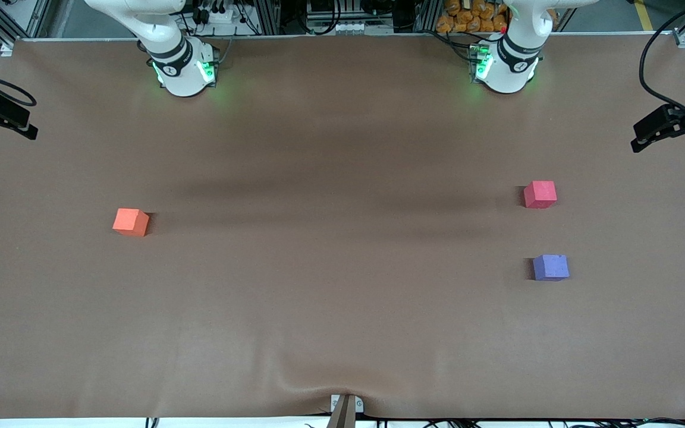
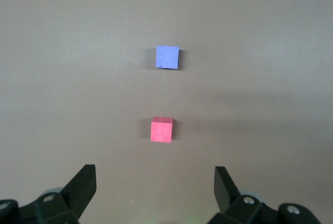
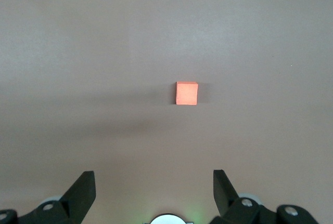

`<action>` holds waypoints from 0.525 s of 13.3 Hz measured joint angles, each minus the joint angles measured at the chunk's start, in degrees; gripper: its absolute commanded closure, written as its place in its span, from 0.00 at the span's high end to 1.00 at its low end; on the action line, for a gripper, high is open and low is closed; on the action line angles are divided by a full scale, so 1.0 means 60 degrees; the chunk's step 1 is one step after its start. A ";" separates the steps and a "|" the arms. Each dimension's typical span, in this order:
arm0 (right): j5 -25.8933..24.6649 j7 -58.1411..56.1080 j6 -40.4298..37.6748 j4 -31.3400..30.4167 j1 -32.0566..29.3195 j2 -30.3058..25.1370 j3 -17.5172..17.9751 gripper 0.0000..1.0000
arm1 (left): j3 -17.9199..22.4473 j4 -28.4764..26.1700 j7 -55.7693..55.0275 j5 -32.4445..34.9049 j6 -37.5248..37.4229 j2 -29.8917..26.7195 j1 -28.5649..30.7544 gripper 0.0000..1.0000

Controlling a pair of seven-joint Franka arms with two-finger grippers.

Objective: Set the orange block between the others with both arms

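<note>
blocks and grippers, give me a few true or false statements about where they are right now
1. The orange block lies between the other two cubes. False: it sits alone toward the right arm's end of the table.
2. The purple-blue cube is nearer the front camera than the red-pink cube. True.
3. The left gripper holds the red-pink cube. False: it is open and empty, above the table.
4. The right gripper is open. True.
5. The red-pink and purple-blue cubes touch. False: bare table separates them.

Brown table cover (image 1: 330,309), aluminium frame rails (image 1: 271,15)
</note>
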 measured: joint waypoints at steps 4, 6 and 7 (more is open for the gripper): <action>0.0000 0.0000 0.0000 0.0000 0.0000 0.0000 0.0000 1.00 | 0.0017 0.0100 -0.0005 0.0000 -0.0162 0.0077 0.0001 1.00; 0.0000 0.0000 0.0000 0.0000 0.0000 0.0000 0.0000 1.00 | 0.0031 0.0106 -0.0006 0.0000 -0.0184 0.0105 0.0005 1.00; 0.0000 0.0000 0.0000 0.0000 0.0000 0.0000 0.0000 1.00 | 0.0033 0.0106 -0.0018 0.0000 -0.0201 0.0116 0.0005 1.00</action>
